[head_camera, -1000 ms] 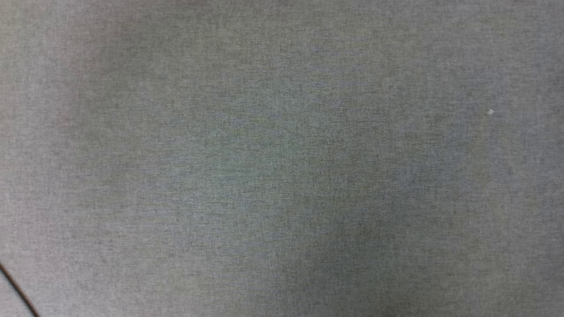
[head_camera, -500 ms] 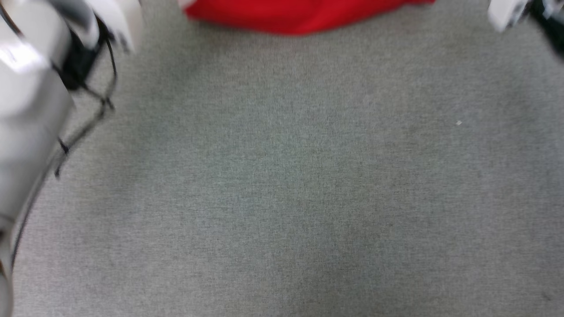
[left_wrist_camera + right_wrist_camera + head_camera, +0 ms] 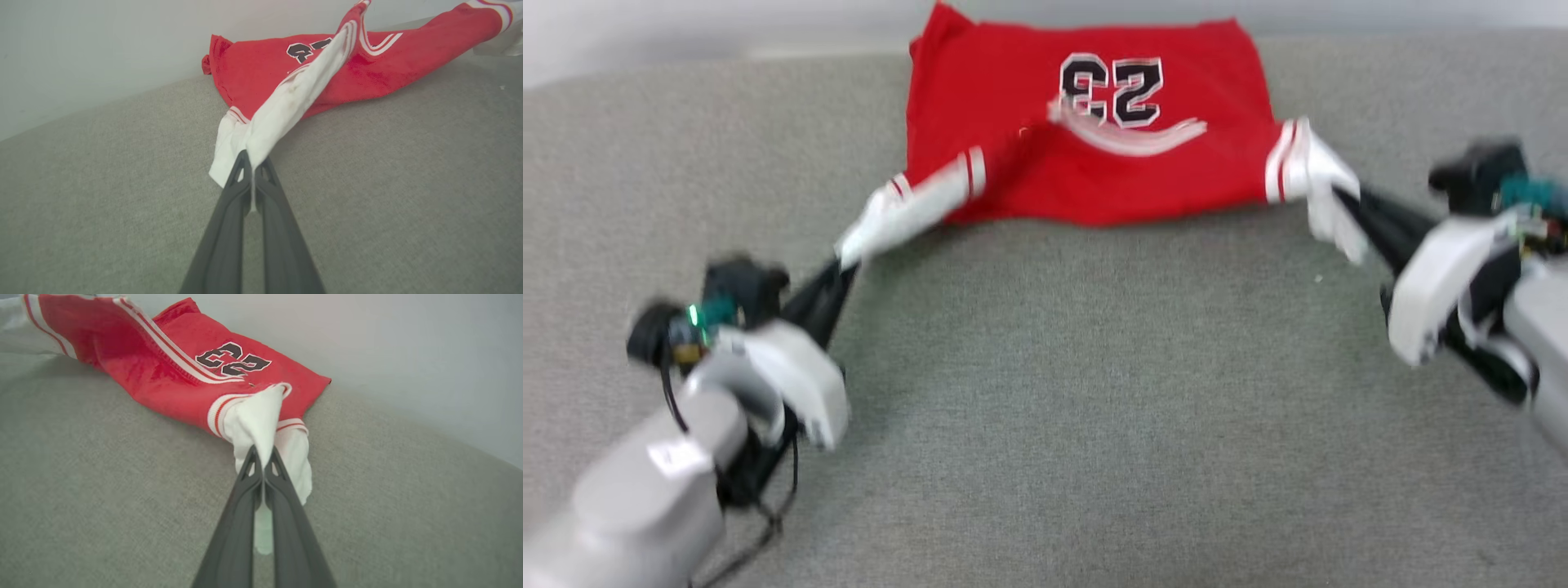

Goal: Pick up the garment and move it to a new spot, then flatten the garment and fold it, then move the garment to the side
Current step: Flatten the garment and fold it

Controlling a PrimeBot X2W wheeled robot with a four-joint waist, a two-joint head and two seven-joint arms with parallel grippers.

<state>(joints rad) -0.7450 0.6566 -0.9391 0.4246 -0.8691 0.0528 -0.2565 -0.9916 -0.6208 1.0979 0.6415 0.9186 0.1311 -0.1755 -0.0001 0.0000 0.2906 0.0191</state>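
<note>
The garment (image 3: 1029, 139), a red T-shirt with white sleeves and a black "23", is stretched sideways at the far middle of the grey surface. My left gripper (image 3: 843, 265) is shut on the white left-hand sleeve (image 3: 907, 208); its dark fingers pinch that sleeve (image 3: 282, 106) at their tips (image 3: 252, 161). My right gripper (image 3: 1339, 200) is shut on the other white sleeve (image 3: 1319, 175), seen bunched between its fingertips (image 3: 263, 455). The shirt's red body (image 3: 163, 367) lies partly on the surface, its sleeves lifted by both arms.
The grey fabric-covered surface (image 3: 1078, 408) spreads wide in front of the garment. A pale wall (image 3: 102, 49) rises right behind the shirt at the surface's far edge. A small white speck (image 3: 1318, 279) lies near the right arm.
My arms have come down, so the shirt and both arms have come into the picture. Both grippers stay shut.
</note>
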